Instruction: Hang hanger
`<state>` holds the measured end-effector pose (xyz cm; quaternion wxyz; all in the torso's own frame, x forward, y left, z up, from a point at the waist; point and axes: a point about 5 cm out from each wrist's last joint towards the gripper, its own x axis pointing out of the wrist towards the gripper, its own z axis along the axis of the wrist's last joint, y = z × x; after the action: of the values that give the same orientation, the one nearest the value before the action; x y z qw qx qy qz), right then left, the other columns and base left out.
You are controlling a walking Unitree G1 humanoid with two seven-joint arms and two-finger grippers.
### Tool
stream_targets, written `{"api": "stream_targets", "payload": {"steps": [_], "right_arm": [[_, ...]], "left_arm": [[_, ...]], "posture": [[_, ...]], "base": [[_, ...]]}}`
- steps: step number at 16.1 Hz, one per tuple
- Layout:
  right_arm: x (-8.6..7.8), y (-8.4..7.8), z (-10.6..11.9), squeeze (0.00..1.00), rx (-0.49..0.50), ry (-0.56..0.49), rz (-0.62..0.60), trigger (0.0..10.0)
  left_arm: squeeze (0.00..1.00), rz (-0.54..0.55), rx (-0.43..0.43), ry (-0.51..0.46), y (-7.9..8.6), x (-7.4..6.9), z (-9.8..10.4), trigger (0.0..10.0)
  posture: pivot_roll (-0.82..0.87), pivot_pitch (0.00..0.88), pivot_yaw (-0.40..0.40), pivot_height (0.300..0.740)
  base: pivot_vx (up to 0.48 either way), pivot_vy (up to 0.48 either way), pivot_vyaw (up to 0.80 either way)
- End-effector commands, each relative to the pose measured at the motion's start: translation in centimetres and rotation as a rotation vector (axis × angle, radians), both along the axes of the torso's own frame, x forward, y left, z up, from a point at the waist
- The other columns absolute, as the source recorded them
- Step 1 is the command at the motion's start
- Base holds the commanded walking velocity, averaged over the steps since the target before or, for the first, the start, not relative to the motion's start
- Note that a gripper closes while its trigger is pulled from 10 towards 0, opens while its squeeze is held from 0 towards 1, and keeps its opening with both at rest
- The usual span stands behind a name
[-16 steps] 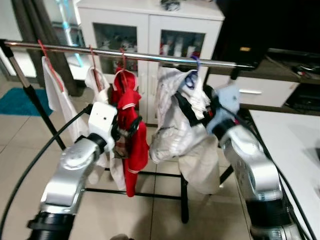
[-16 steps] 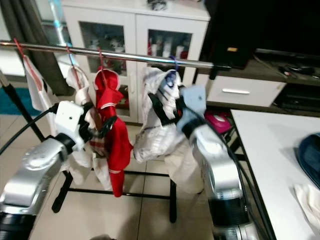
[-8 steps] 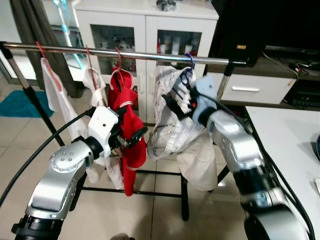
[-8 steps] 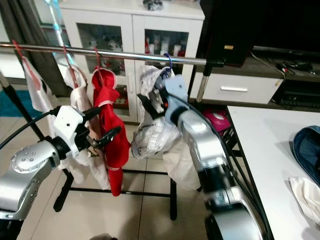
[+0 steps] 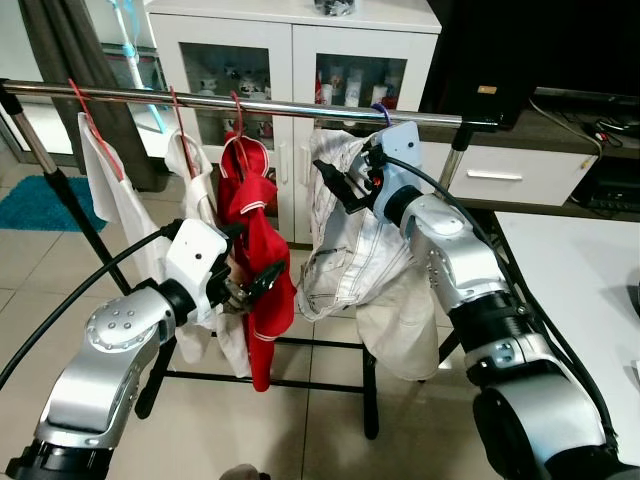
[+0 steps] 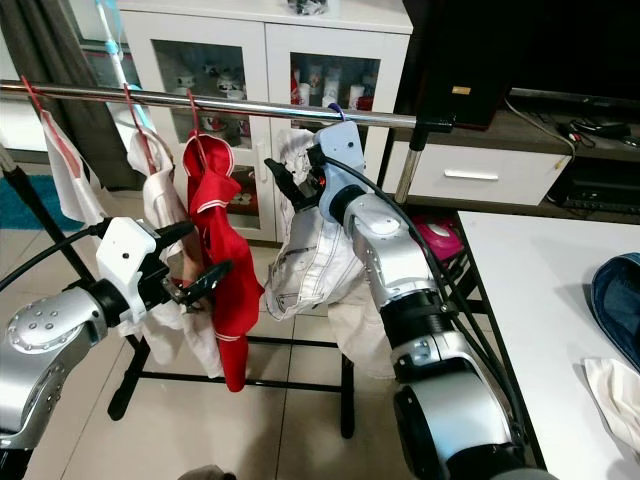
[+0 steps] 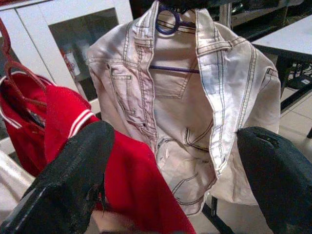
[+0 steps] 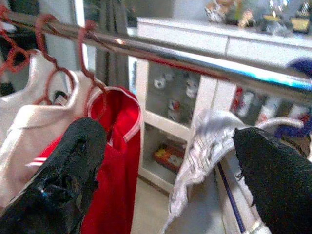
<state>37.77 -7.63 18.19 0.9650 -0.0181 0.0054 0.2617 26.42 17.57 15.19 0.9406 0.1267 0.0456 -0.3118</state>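
White denim jacket (image 5: 350,240) on blue hanger (image 7: 168,22), hook over chrome rail (image 5: 250,104) near right end, beside red shirt (image 5: 258,240). Right gripper (image 5: 345,178) spread at collar, gripping nothing. Left gripper (image 5: 248,283) spread, low against red shirt. Hanging looks done; next: withdraw right arm without snagging cloth.

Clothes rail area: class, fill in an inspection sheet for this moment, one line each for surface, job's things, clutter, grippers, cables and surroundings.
Surface: chrome clothes rail on a black frame, over beige floor tiles.
Job's things: white denim jacket on a blue hanger, its hook over the rail.
Clutter: red top with white trim and two white garments on red hangers.
Grippers: right gripper open, up at the jacket's collar; left gripper open, against the red top.
Cables: black cable looping beside the left arm; another along the right arm.
Surroundings: white glass-door cabinet, white table, teal rug.
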Motion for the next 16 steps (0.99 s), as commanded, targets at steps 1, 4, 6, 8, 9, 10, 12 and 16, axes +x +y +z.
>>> {"api": "stream_targets", "payload": {"steps": [1,4,6,8,9,10,12,16], "right_arm": [[0.4,-0.2,0.4,1.0,0.007,-0.009,-0.029,10.0],[1.5,-0.1,-0.2,0.0,-0.082,0.011,-0.066,10.0],[2.1,-1.0,-0.3,0.0,-0.138,0.015,-0.155,10.0],[2.6,-2.5,-0.2,0.0,-0.171,0.016,-0.26,10.0],[2.7,-2.6,-0.2,0.0,-0.175,0.016,-0.273,10.0],[2.7,-3.1,-0.2,0.0,-0.179,0.016,-0.298,10.0],[2.9,-3.4,-0.5,0.0,-0.194,0.015,-0.324,10.0],[2.9,-2.7,-0.5,0.0,-0.186,0.007,-0.276,10.0]], "left_arm": [[1.0,0.006,0.008,-0.018,0.3,-0.2,0.6,10.0],[1.0,0.002,0.015,-0.014,0.4,-0.8,0.8,10.0],[1.0,-0.001,0.018,-0.015,0.6,-1.2,1.0,10.0],[1.0,-0.019,0.023,-0.008,0.6,-1.8,1.1,10.0],[1.0,-0.023,0.025,-0.005,0.6,-1.9,1.1,10.0],[1.0,-0.027,0.028,0.001,0.6,-2.1,1.1,10.0],[1.0,-0.036,0.038,0.013,0.6,-2.4,1.1,10.0],[1.0,-0.056,0.052,0.021,0.6,-2.9,1.5,10.0]], "posture": [[0.03,0.0,-0.015,0.74],[0.06,0.0,-0.025,0.74],[0.07,0.0,-0.031,0.74],[0.08,0.0,-0.031,0.74],[0.08,0.0,-0.03,0.74],[0.08,0.0,-0.027,0.74],[0.08,0.0,-0.02,0.74],[0.11,0.0,-0.016,0.74]], "base": [[0.0,0.0,0.0],[0.0,0.0,0.0],[0.0,0.0,0.0],[0.0,0.0,0.0],[0.0,0.0,0.0],[0.0,0.0,0.0],[0.0,0.0,0.0],[0.0,0.0,0.0]]}}
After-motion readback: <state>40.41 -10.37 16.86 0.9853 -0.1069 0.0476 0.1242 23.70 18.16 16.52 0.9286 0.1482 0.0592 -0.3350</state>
